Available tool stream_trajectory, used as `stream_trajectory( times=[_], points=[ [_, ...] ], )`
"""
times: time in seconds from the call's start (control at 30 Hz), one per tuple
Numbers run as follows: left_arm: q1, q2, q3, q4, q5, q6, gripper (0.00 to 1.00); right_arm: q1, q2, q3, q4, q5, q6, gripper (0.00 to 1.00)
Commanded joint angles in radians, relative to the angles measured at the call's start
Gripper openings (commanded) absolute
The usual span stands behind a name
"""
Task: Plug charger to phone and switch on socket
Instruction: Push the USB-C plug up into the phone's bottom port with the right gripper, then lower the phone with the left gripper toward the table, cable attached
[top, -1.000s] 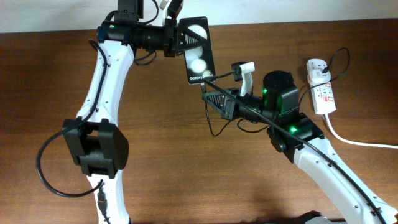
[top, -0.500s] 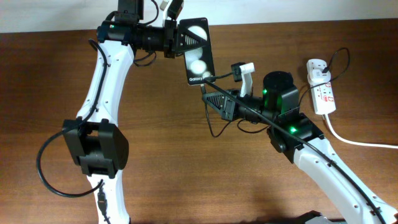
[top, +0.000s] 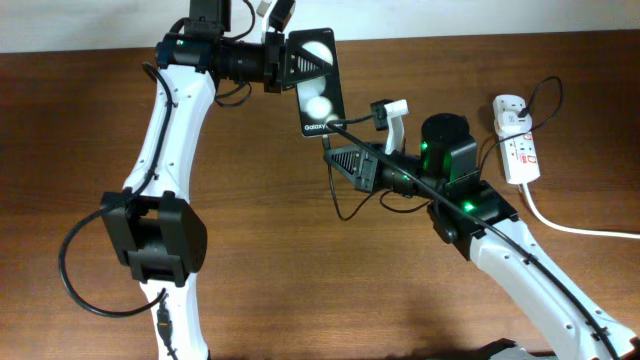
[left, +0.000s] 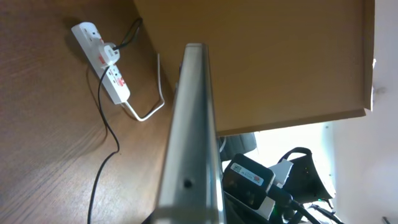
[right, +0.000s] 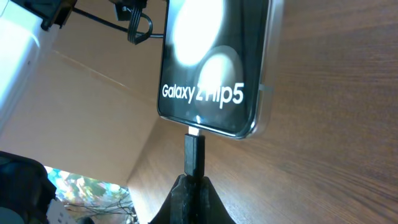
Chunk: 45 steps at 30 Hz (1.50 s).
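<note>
The phone (top: 320, 92), a glossy black slab showing two white round spots and the words Galaxy Z Flip5, is at 12 o'clock of the counter (top: 260, 210), clamped at its upper end by the left claw (top: 297, 62). The charger (right: 193, 151) has its small black plug tip pinched in the right claw (right: 189, 185) and meets the port in the phone's bottom edge. Its thin cable runs to a white adapter in the socket (top: 520, 148), a white strip with red markings at 3 o'clock.

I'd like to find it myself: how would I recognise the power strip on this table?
Go to the far right side of the brown wooden table. There lies the socket, a long white strip. Red markings, the charger's white adapter plugged in and a thick white cord trailing from its near end set it apart.
</note>
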<state>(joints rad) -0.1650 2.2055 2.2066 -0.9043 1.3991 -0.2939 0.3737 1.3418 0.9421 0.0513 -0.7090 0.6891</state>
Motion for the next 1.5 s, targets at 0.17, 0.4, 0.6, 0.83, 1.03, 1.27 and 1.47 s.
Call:
stream_trajectory(
  times=[0.17,0.4,0.6,0.83,1.03,1.27,1.47],
  points=[
    [-0.045,-0.002,0.008,-0.018,0.045,0.026,0.0,-0.027,0.001,0.013,0.055,0.08,0.004,0.04],
    [-0.047,-0.002,0.008,-0.018,0.045,0.026,0.0,-0.027,0.001,0.013,0.069,0.082,0.004,0.04],
    [-0.047,-0.002,0.008,-0.018,0.044,0.027,0.0,-0.027,0.001,0.013,0.063,0.082,0.004,0.04],
    [-0.032,-0.002,0.008,-0.017,0.044,0.026,0.0,-0.027,0.001,0.013,-0.005,0.062,0.003,0.04],
    [-0.013,-0.002,0.008,-0.017,0.044,0.026,0.0,-0.027,0.001,0.013,-0.037,0.027,-0.003,0.11],
    [-0.009,-0.002,0.008,-0.017,0.018,0.027,0.0,-0.027,0.001,0.013,-0.057,0.01,-0.004,0.35],
    [-0.009,-0.002,0.008,-0.018,-0.029,0.035,0.0,-0.027,0.001,0.013,-0.125,0.01,-0.05,0.5]
  ],
)
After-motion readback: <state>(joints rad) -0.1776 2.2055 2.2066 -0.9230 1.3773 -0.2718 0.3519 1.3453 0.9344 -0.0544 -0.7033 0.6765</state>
